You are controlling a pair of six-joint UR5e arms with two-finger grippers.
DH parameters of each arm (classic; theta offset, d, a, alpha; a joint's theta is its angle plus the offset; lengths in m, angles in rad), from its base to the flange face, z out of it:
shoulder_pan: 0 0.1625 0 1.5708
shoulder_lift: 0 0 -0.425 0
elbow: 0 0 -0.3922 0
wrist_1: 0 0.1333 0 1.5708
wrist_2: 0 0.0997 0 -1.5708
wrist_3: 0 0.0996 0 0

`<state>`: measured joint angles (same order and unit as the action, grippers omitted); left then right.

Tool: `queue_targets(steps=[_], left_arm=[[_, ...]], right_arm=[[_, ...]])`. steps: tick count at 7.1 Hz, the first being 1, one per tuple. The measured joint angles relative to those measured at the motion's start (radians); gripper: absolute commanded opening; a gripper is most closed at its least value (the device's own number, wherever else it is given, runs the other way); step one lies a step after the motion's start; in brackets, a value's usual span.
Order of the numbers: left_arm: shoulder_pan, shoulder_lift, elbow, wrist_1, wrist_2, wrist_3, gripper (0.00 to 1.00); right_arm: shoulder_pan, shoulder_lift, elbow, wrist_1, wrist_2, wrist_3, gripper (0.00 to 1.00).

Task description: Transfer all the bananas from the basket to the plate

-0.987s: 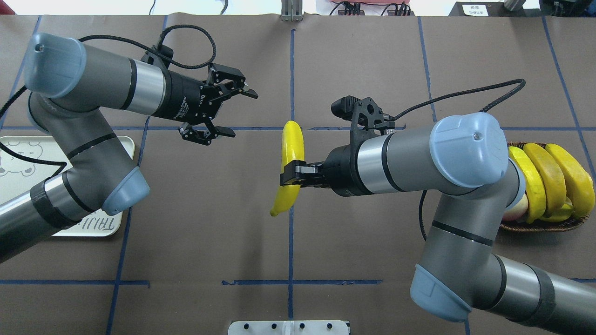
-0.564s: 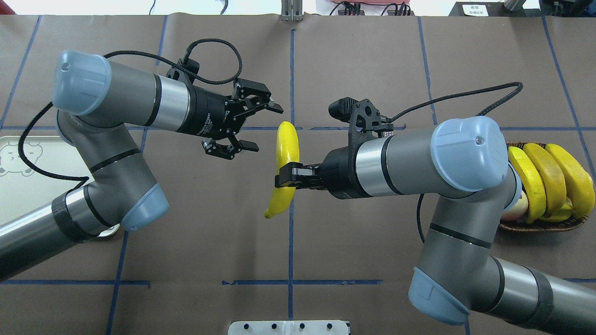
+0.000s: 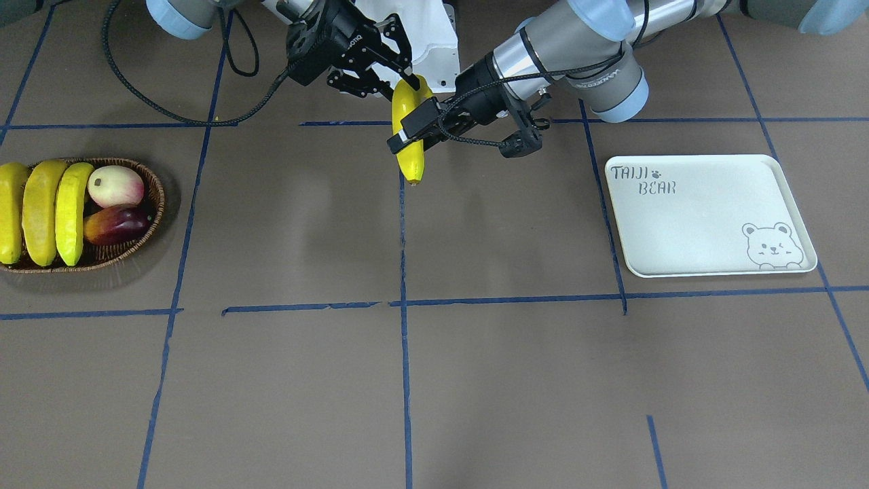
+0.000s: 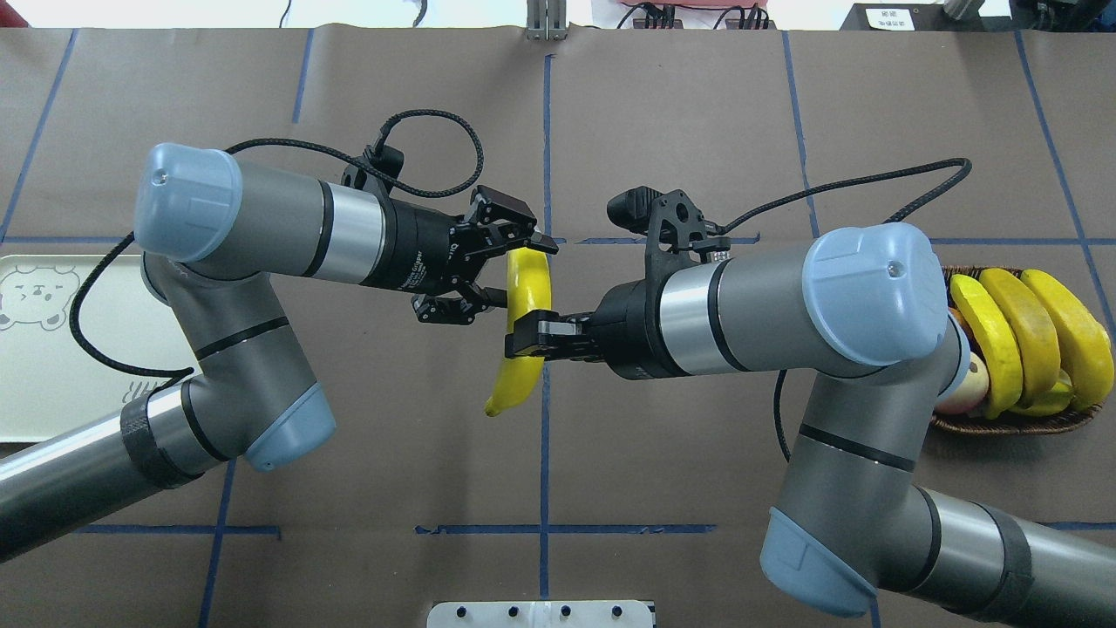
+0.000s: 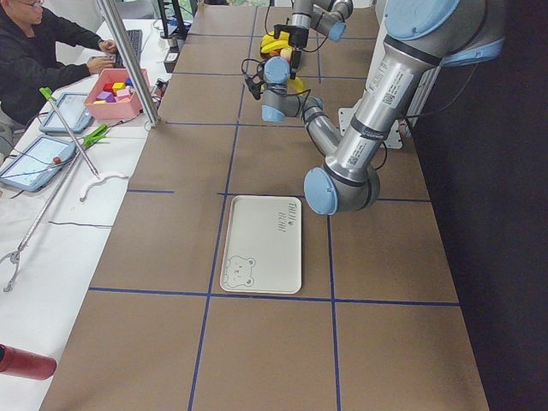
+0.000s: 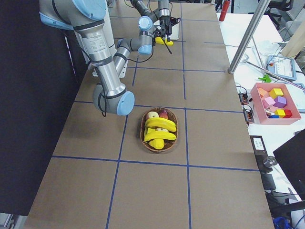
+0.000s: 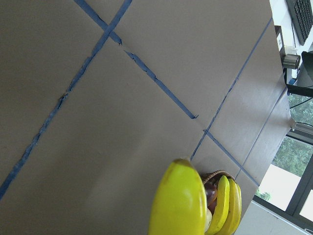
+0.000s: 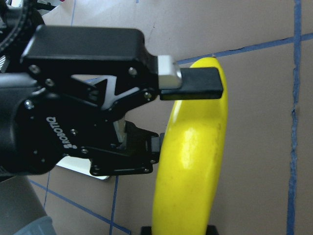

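My right gripper (image 4: pixel 523 337) is shut on a yellow banana (image 4: pixel 523 296) and holds it above the table's middle. The banana also shows in the front view (image 3: pixel 410 146) and the right wrist view (image 8: pixel 190 161). My left gripper (image 4: pixel 520 275) is open, and its fingers (image 8: pixel 190 88) straddle the banana's far end. In the front view the left gripper (image 3: pixel 409 128) sits on the banana just below the right gripper (image 3: pixel 399 78). Three more bananas (image 4: pixel 1029 331) lie in the wicker basket (image 4: pixel 1011 425) at the right. The white bear plate (image 4: pixel 52 375) lies at the left, partly under my left arm.
The basket (image 3: pixel 157 204) also holds a pale round fruit (image 3: pixel 115 185) and a dark red fruit (image 3: pixel 115 224). A white mount (image 4: pixel 540 615) sits at the table's near edge. An operator (image 5: pixel 43 51) sits at a side table beyond the far edge.
My left arm has swung right, bringing its open gripper from well left of the banana to around the banana's far end. The right arm drifted slightly left with the banana.
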<state>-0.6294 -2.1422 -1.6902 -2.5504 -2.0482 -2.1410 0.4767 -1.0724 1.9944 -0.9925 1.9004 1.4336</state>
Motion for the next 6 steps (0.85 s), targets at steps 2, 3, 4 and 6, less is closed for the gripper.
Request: queue_targets(steps=[2,3,4,6], left_arm=[[-0.015,0.007,-0.009,-0.012,-0.002,0.004,0.00],[-0.037,0.007,-0.011,-0.014,-0.004,-0.002,0.00],[-0.063,0.012,-0.012,-0.014,-0.017,-0.008,0.00],[-0.086,0.036,-0.010,-0.014,-0.038,-0.001,0.00]], right_arm=[[-0.001,0.000,0.000,0.000,-0.001,0.003,1.00],[-0.004,0.000,0.000,0.000,0.001,0.006,1.00],[-0.004,0.000,0.001,0.000,0.000,0.019,1.00],[-0.002,0.001,0.011,0.001,0.001,0.058,1.00]])
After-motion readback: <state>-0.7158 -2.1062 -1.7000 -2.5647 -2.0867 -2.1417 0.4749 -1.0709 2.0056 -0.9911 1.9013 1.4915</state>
